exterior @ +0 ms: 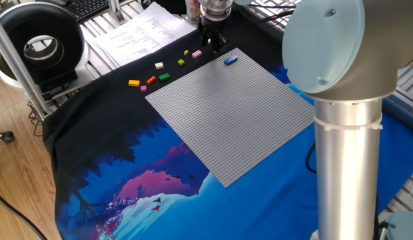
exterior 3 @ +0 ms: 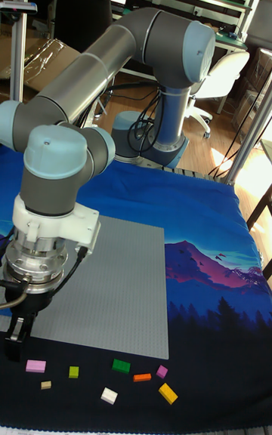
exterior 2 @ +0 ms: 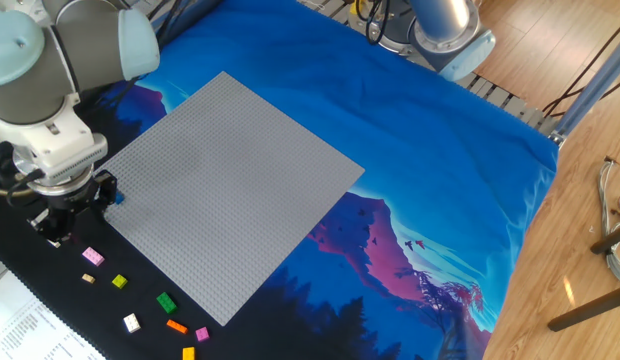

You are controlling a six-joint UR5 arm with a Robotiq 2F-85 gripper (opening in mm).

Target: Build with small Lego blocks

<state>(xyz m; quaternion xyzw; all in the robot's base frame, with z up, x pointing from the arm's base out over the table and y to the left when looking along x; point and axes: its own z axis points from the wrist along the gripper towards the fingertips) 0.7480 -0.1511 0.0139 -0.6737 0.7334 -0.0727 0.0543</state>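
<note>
One fixed view: gripper [exterior: 211, 41] hanging low beside baseplate [exterior: 236, 113] corner; blue brick [exterior: 230, 61] sitting on it.
Other fixed view: loose bricks [exterior 2: 140, 305] lying on dark cloth [exterior 2: 20, 290].
Tall fixed view: gripper opening indeterminable.

Even, bright indoor light across the table, shadows soft and short. Sunlight glares on the floor [exterior 3: 219, 159] in the tall view. The near arm column [exterior: 346, 120] looms soft, slightly blurred.
</note>
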